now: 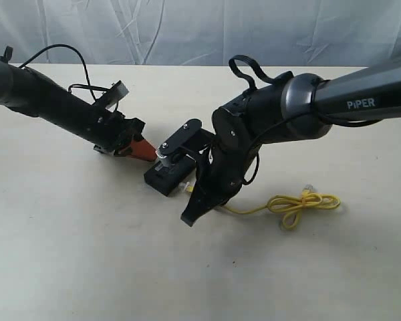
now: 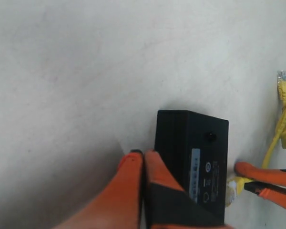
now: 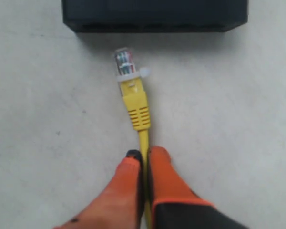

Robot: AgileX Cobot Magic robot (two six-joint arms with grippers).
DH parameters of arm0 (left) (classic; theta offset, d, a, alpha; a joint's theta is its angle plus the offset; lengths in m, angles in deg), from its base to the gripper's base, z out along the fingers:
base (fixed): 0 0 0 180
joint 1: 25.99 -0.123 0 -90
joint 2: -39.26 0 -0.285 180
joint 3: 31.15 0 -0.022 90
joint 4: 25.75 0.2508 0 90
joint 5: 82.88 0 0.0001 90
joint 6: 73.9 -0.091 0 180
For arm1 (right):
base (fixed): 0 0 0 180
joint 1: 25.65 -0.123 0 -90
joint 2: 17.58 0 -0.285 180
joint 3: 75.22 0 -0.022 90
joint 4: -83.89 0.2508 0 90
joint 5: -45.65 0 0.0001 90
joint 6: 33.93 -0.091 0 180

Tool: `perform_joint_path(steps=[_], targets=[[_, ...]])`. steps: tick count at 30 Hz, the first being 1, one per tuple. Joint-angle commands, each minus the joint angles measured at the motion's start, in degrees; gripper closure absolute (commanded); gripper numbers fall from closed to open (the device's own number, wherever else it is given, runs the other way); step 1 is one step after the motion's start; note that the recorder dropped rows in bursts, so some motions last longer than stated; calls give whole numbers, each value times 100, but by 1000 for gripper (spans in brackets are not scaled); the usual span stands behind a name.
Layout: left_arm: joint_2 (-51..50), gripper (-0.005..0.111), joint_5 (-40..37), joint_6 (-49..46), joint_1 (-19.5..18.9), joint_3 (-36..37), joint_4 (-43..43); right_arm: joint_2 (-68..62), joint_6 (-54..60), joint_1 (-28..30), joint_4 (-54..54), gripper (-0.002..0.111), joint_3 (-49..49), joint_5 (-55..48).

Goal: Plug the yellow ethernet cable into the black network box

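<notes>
Yellow and thin, the cable (image 3: 133, 102) ends in a clear plug that points at the side face of the black box (image 3: 155, 14). The plug sits just short of that face, not in it. The right arm's fingers (image 3: 169, 176) are clamped on the cord right behind the ribbed yellow boot. From there the cable runs off to the right over the table (image 1: 87, 254) and gathers into a tied loop, with its second plug lying at the loop's far side. The box lies flat about the middle of the table, its pale label strip facing up. At its far left corner the left arm's fingers (image 2: 128, 186), orange at the tips, are pressed together with nothing between them, one close against the box's edge. A wrinkled pale cloth hangs behind the table's far edge.
</notes>
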Motion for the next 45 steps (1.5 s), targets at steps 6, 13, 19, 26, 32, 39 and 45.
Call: perform_joint_path(steps=[6, 13, 19, 26, 32, 39, 45], targets=[[-98, 107, -104, -8, 63, 29, 25, 69, 39, -27, -19, 108, 20, 149], [-98, 107, -235, -8, 167, 29, 122, -1, 39, -27, -19, 108, 20, 183], [-98, 107, -207, -8, 247, 43, 130, -12, 39, -27, -41, 108, 20, 196], [-98, 107, -218, -8, 245, 43, 204, -12, 39, -27, -42, 108, 20, 75], [-98, 107, -218, -8, 245, 43, 204, -12, 51, -27, -149, 108, 20, -219], [-98, 107, -230, -8, 245, 43, 217, -12, 51, -27, -149, 108, 20, -152], [-98, 107, -309, -8, 245, 43, 240, -12, 51, -27, -137, 108, 20, -14]])
